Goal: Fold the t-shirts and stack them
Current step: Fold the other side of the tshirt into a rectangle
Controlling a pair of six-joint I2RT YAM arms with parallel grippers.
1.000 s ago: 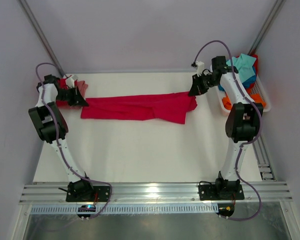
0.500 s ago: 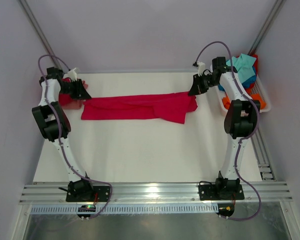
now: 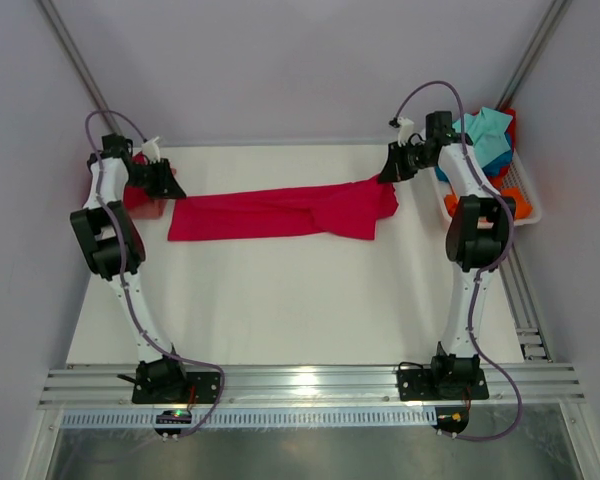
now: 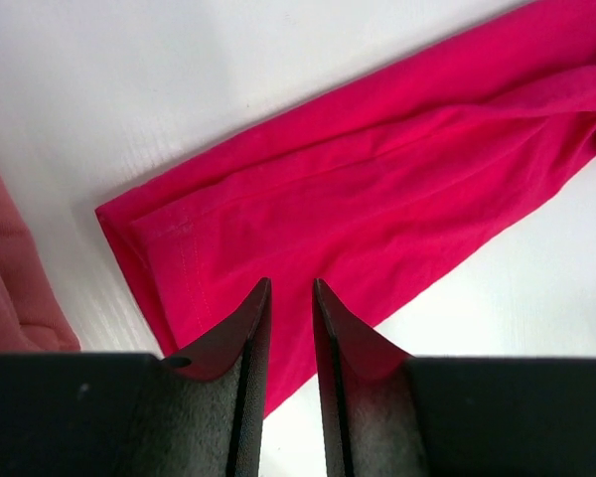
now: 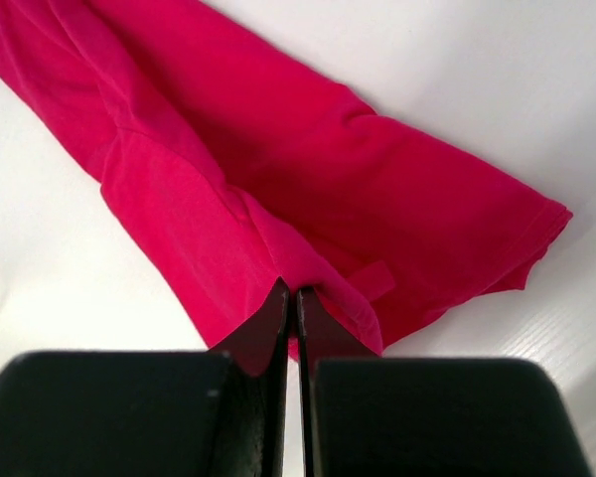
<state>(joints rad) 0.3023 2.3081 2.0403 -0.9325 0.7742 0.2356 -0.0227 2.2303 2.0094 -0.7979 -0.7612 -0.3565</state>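
A magenta t-shirt (image 3: 280,212), folded into a long strip, lies across the far part of the white table. My left gripper (image 3: 172,188) hovers over its left end with its jaws a little apart and nothing between them; the left wrist view shows the gripper (image 4: 290,288) above the hemmed edge of the shirt (image 4: 377,179). My right gripper (image 3: 385,177) is shut on the shirt's right end; in the right wrist view the gripper (image 5: 291,293) pinches a fold of the fabric (image 5: 377,169).
A folded pink shirt (image 3: 138,197) lies at the far left edge, also in the left wrist view (image 4: 10,278). A white basket (image 3: 528,205) at the far right holds teal (image 3: 485,135) and orange clothes. Metal rails run along the near edge.
My right gripper has pulled the shirt's right end slightly back and right, and the whole strip has shifted right. My left arm has swung back, its gripper now just off the shirt's left end.
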